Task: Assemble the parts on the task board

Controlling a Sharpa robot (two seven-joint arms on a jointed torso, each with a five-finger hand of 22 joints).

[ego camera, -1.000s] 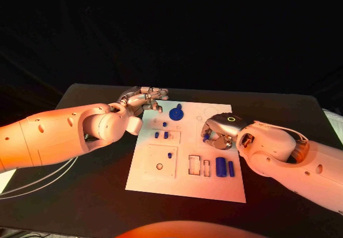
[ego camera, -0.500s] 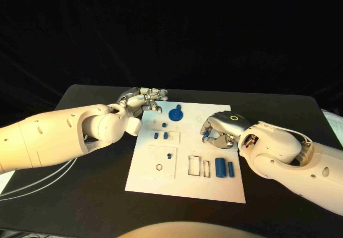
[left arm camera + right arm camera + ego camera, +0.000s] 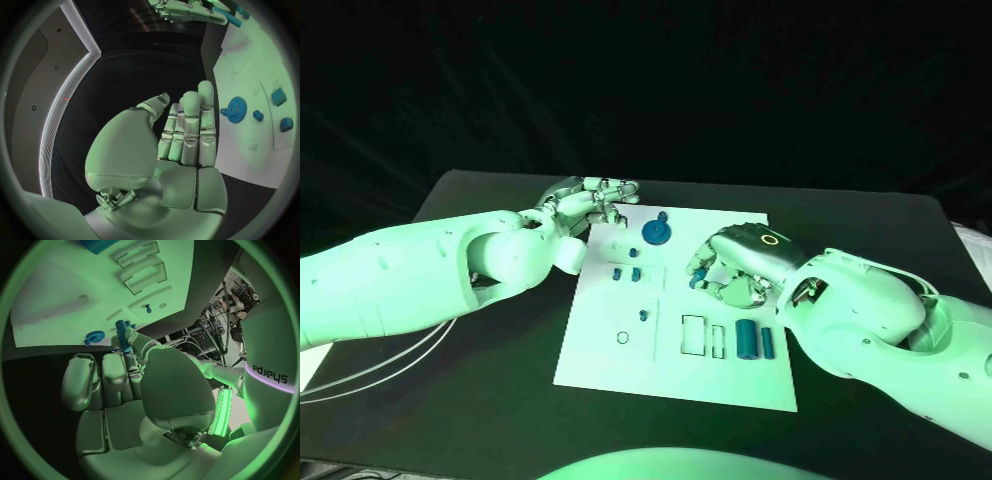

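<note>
Near edge of the task board [image 3: 678, 385]: two blue cylinders [image 3: 754, 340] lie side by side at about 5 o'clock of its centre, beside two rectangular slots [image 3: 702, 335]. Right hand [image 3: 730, 268] over the board's 3 o'clock side, fingers curled, pinching a slim blue peg [image 3: 121, 335]; contact with the board is not clear. Blue gear [image 3: 655, 231] seated toward 12 o'clock. Left hand [image 3: 593, 200] in the air above the board's 11 o'clock corner, fingers extended together, holding nothing.

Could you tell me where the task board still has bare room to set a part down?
The task board is bare along its near edge, below the slots. It is also mostly bare mid-board, around the right hand.
</note>
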